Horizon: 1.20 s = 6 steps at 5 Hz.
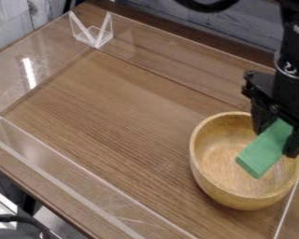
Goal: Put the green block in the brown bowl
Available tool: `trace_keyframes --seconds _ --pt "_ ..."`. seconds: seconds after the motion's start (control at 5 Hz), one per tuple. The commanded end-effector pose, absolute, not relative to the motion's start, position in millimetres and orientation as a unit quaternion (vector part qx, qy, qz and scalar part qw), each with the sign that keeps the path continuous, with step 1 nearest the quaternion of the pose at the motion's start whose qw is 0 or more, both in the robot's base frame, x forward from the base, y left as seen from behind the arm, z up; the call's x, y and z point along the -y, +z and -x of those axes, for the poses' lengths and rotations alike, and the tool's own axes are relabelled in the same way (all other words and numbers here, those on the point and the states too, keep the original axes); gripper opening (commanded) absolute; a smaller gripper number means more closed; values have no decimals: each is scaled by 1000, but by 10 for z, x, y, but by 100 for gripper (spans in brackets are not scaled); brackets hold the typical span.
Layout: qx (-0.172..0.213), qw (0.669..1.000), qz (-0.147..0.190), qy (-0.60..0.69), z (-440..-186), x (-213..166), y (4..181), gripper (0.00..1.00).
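Upper arm point(293, 37) beyond the top edge, green block's point(269, 149) upper end behind the claw point(278, 124).

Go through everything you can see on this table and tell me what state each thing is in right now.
Black robot gripper: shut on the block, pointing down over the bowl.
Bright green rectangular block: held in the jaws, tilted, hanging over the bowl's hollow, not yet released.
Round light-brown wooden bowl: upright on the table, nothing resting inside.
Clear plastic stand: standing at the far corner, untouched.
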State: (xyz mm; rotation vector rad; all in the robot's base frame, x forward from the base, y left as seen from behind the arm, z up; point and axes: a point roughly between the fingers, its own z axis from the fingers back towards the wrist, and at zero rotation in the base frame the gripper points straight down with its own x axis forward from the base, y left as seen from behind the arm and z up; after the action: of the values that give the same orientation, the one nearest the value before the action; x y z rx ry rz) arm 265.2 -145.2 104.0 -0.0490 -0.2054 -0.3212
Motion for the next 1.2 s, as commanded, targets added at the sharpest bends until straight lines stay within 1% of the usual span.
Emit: trace_keyframes --seconds 0.0,1.0 --pt "142 978 36 -145 -2633 1441 1267 0" --pt "146 984 45 -93 -2493 1316 1112 0"
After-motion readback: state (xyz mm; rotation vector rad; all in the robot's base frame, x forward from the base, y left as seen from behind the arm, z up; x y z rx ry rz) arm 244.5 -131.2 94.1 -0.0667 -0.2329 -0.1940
